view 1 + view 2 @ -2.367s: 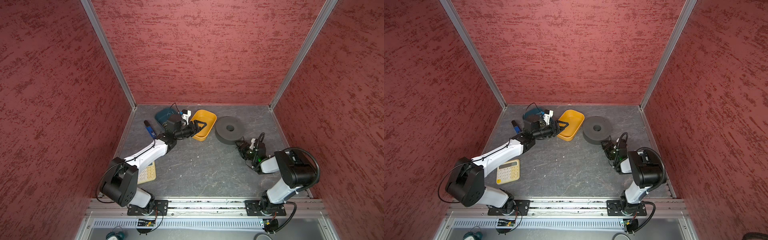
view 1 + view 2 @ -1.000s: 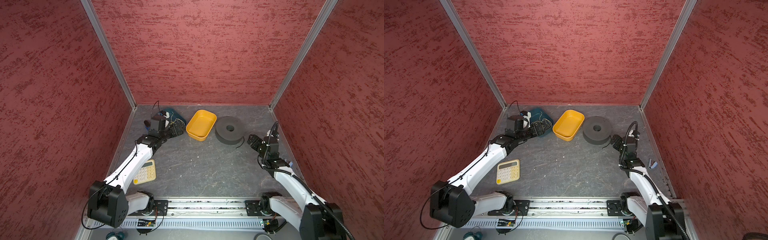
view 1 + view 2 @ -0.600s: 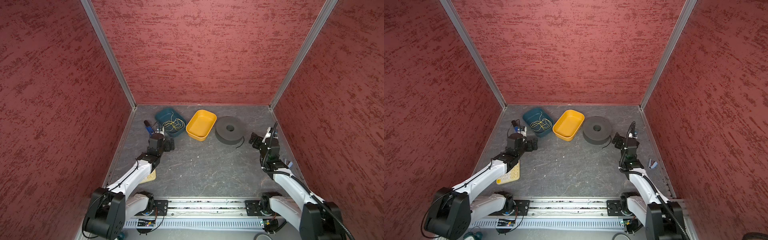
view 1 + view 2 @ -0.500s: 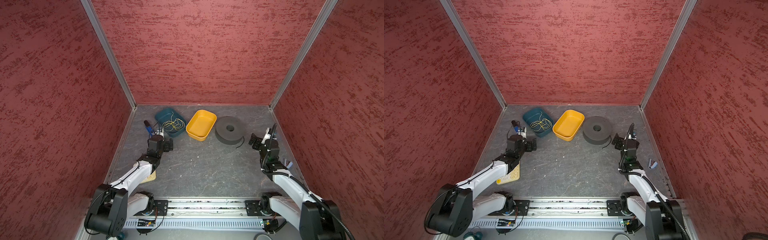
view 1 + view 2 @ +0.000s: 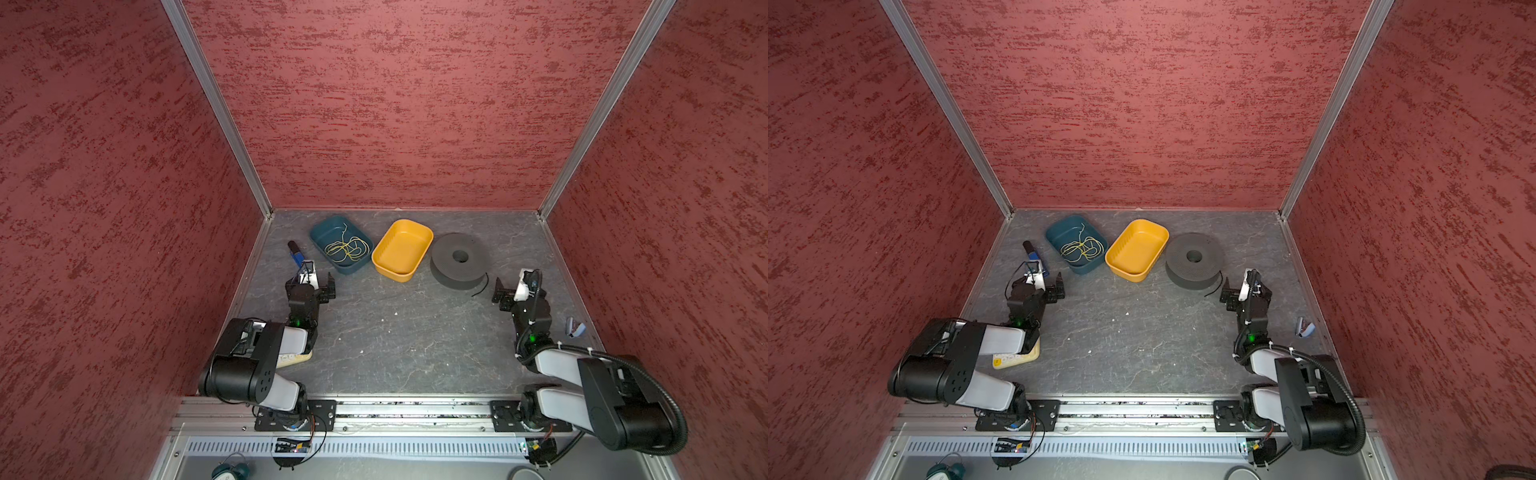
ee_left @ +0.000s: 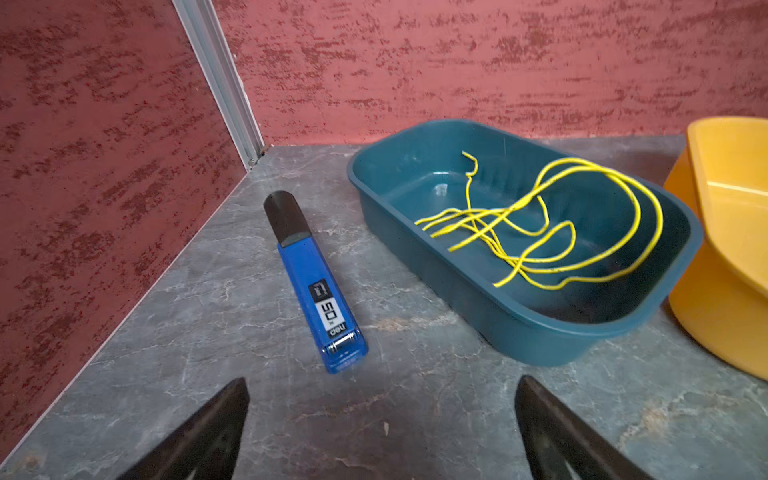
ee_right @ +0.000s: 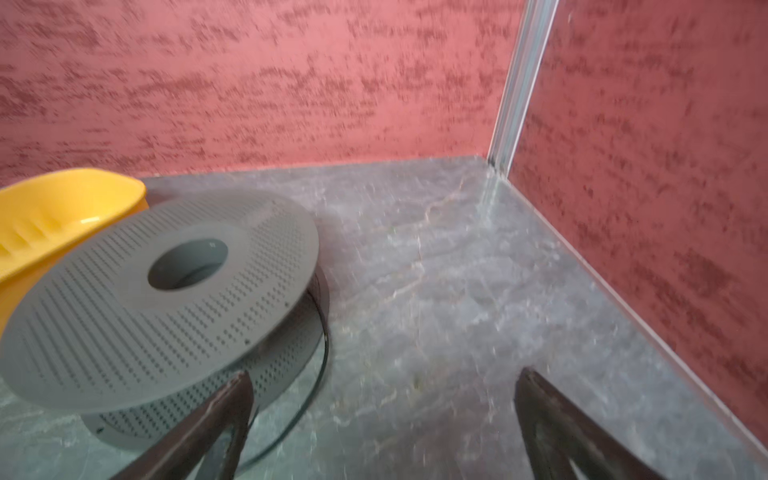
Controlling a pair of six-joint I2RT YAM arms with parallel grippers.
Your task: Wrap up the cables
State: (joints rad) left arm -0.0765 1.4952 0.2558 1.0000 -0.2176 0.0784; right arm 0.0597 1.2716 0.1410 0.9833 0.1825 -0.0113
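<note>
The cables are a thin black cord wound inside a grey perforated spool point(image 5: 459, 266) point(image 5: 1192, 261) at the back right. Only its loose end point(image 5: 481, 285) point(image 5: 1214, 289) shows, curling onto the floor beside the spool. The right wrist view shows that end point(image 7: 323, 353) bending out from under the spool's rim point(image 7: 166, 291). My right gripper point(image 5: 513, 286) point(image 7: 384, 399) stands open just right of the loose end, holding nothing. My left gripper point(image 5: 318, 282) point(image 6: 382, 399) is open and empty, low over the floor at the left.
A teal tray point(image 5: 360, 267) point(image 6: 478, 299) holds a thin yellow wire point(image 5: 347, 248). A yellow tray point(image 5: 401, 247) stands between it and the spool. A blue stapler point(image 5: 295, 252) point(image 6: 316, 282) lies by the left wall. A calculator point(image 5: 1013, 359) lies under my left arm. A small blue-white object point(image 5: 575, 327) sits by the right wall.
My left gripper has drawn back from the teal tray toward the front, and that arm has folded up. The right arm has folded back too, its gripper staying near the spool.
</note>
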